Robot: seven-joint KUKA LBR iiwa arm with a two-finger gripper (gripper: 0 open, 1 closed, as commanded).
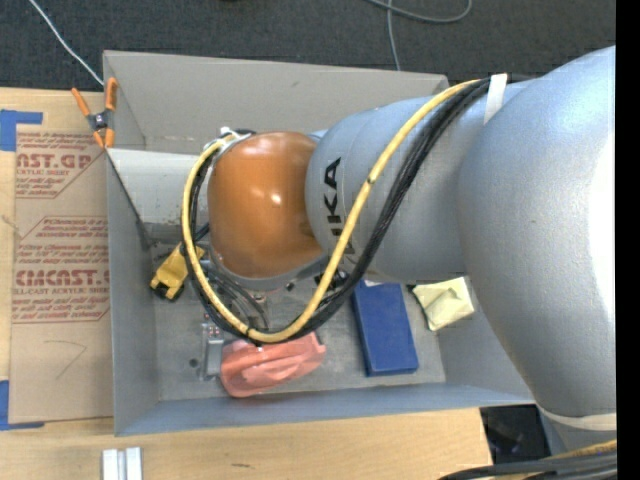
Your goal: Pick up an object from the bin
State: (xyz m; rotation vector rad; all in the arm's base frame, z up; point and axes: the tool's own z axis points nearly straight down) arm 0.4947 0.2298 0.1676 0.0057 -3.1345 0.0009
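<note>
Hiding much of the grey metal bin, the arm's orange dome cover sits over the gripper, so can't tell if it's spread or closed. A metal bit pokes out just beside the pink lumpy soft thing, near-left. Right of that: blue flat rectangular block, then pale yellow crumpled scrap. Yellow-and-black thing at left, half hidden.
</note>
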